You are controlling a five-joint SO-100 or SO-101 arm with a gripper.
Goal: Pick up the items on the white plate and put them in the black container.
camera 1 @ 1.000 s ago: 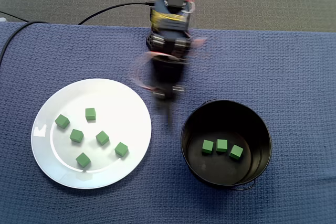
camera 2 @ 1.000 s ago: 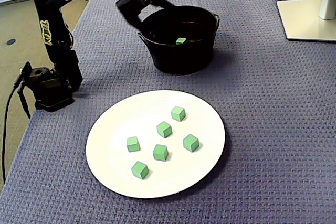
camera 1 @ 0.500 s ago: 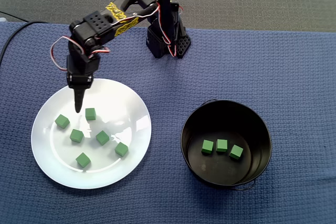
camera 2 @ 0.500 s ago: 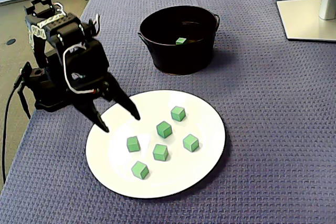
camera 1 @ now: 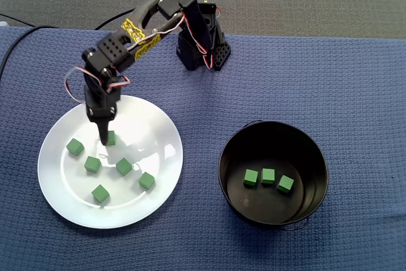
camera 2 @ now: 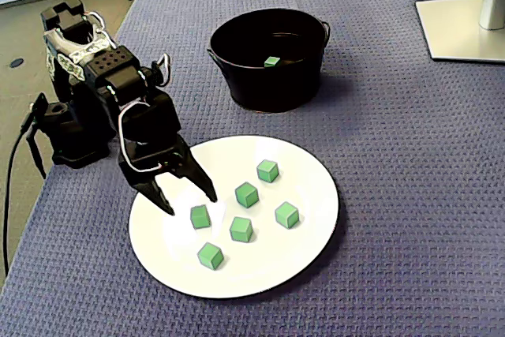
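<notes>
A white plate (camera 1: 152,131) (camera 2: 312,183) holds several green cubes. My gripper (camera 1: 103,138) (camera 2: 189,201) is open, tips down on the plate side nearest the arm's base. The nearest green cube (camera 1: 111,138) (camera 2: 200,216) sits just beyond the fingertips, roughly in line with the gap between them. It is not gripped. The black container (camera 1: 266,206) (camera 2: 268,88) stands apart from the plate, at the right in one fixed view, with three green cubes (camera 1: 268,176) inside. The other fixed view shows only one cube in the container (camera 2: 272,61).
The arm's base (camera 1: 203,46) (camera 2: 71,132) sits at the edge of the blue cloth, with a black cable (camera 1: 19,33) running off it. A white stand foot (camera 2: 461,25) lies at the upper right corner of one fixed view.
The arm swung from beside the container over to the plate. In the last half second it came lower and further in toward the nearest cube. The cubes have not moved.
</notes>
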